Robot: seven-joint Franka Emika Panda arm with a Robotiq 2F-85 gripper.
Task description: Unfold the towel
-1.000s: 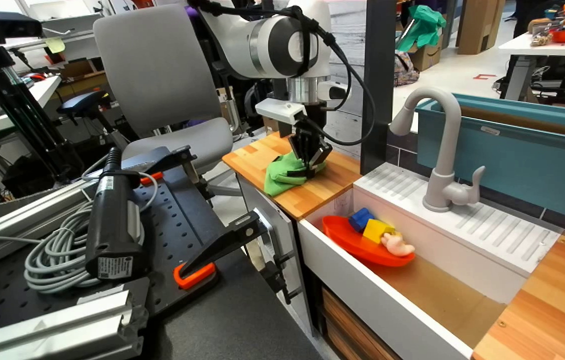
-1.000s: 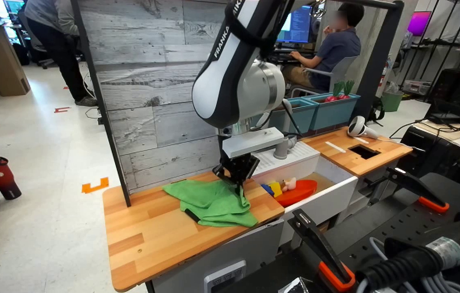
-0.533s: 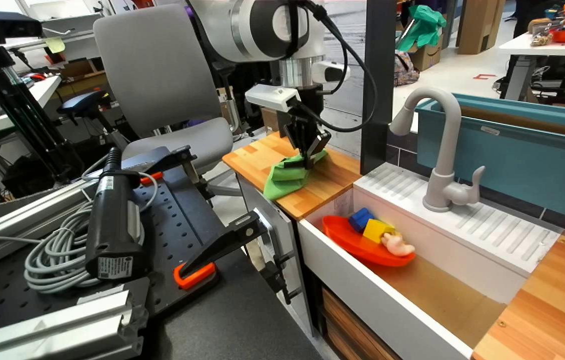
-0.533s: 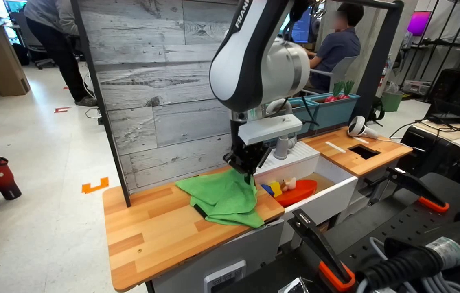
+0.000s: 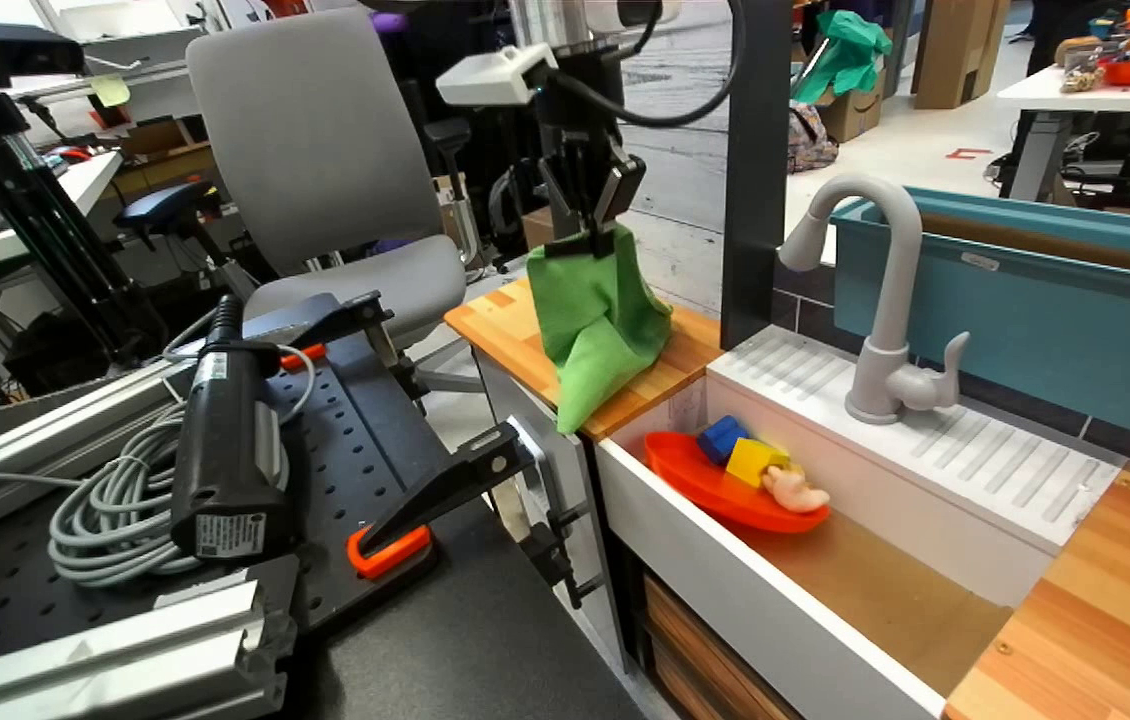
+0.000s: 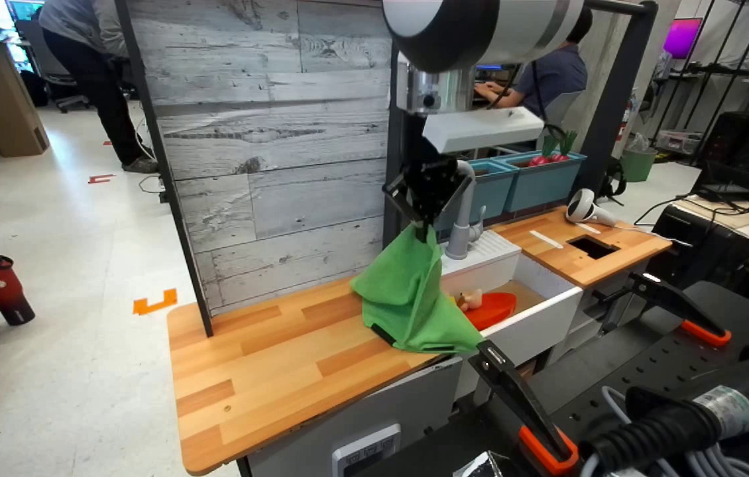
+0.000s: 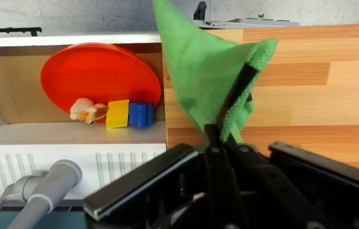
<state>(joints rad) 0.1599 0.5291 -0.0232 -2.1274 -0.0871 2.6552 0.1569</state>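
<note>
The green towel (image 5: 597,318) with black strips on its edges hangs bunched from my gripper (image 5: 599,240) above the wooden counter (image 6: 262,358). In an exterior view my gripper (image 6: 422,228) is shut on the top of the towel (image 6: 411,301), and the cloth fans out below in folds. One lower corner reaches past the counter's front edge near the sink. I cannot tell how much of the lower cloth rests on the counter. In the wrist view the fingertips (image 7: 220,135) pinch a black-strip edge of the towel (image 7: 205,63); part of the cloth is folded behind.
The white sink (image 5: 775,590) beside the counter holds a red bowl (image 5: 700,490) with a yellow block (image 5: 755,461), a blue block (image 5: 722,438) and a pinkish toy (image 5: 793,490). A grey faucet (image 5: 890,300) stands behind it. A black post (image 5: 757,180) and wooden back wall (image 6: 295,192) border the counter.
My gripper has risen with the towel in its grasp and moved toward the sink side. The towel has gone from lying on the counter to hanging, its lower corner now over the front edge.
</note>
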